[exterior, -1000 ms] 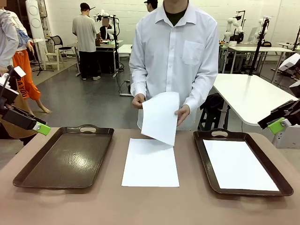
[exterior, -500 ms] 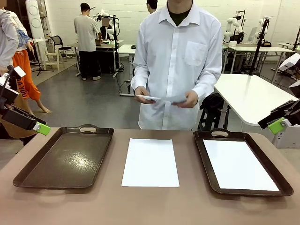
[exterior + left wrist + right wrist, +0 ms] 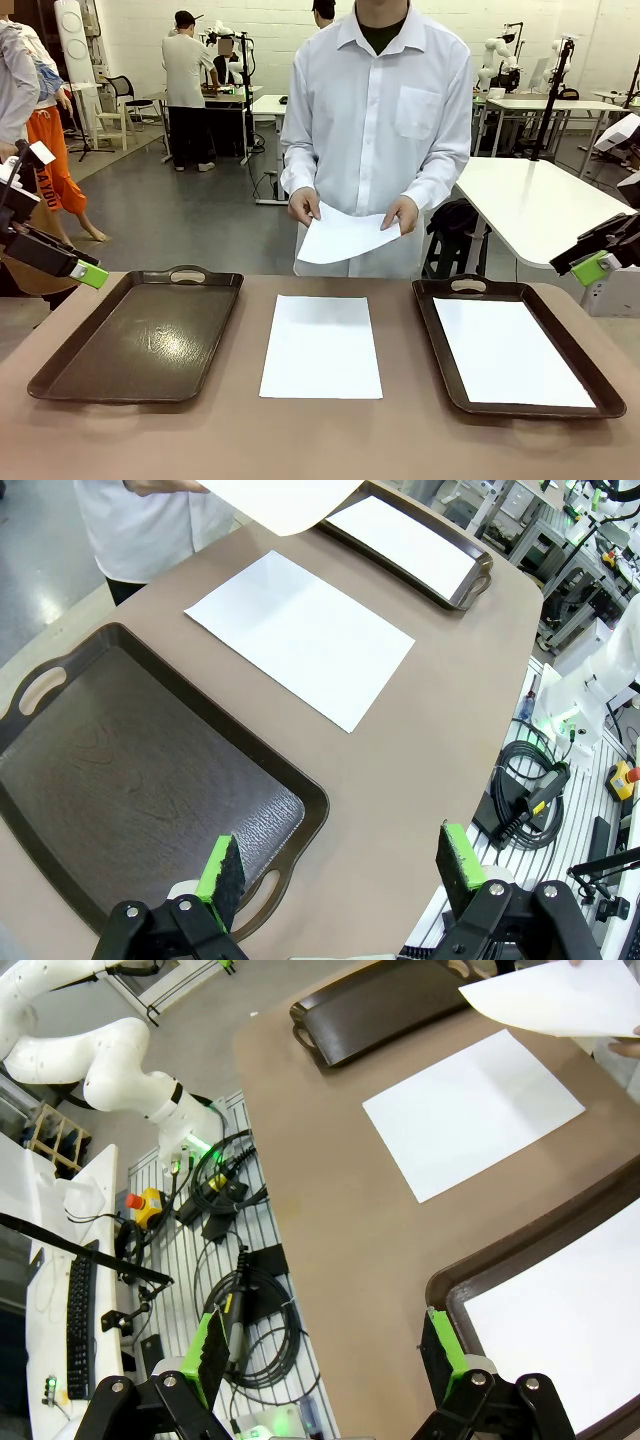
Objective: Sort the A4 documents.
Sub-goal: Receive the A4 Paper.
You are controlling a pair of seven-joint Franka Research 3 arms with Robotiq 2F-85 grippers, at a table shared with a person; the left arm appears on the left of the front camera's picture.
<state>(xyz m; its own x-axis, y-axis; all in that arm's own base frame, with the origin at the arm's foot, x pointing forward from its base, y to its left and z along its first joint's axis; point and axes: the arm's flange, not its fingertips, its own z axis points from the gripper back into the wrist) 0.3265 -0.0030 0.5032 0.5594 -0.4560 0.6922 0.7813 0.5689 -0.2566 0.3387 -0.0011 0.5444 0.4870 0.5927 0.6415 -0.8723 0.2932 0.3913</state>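
Note:
One white A4 sheet [image 3: 322, 345] lies flat on the brown table between the two trays; it shows too in the left wrist view [image 3: 300, 635] and the right wrist view [image 3: 473, 1112]. A second sheet [image 3: 508, 350] lies inside the right dark brown tray [image 3: 437, 340]. The person at the far side holds another sheet [image 3: 345, 238] in both hands above the table's far edge. The left tray [image 3: 60, 370] has nothing in it. My left gripper [image 3: 342, 868] hangs open above that tray's near corner. My right gripper [image 3: 322, 1352] hangs open over the right tray's outer side.
The person in a white shirt [image 3: 375, 120] stands at the far edge. Beside the table lie cables and a red stop button [image 3: 622, 778]. White tables and other people stand farther back.
The person raised the sheet from hanging over the middle paper to level, and now holds it tilted in both hands. Neither arm moved.

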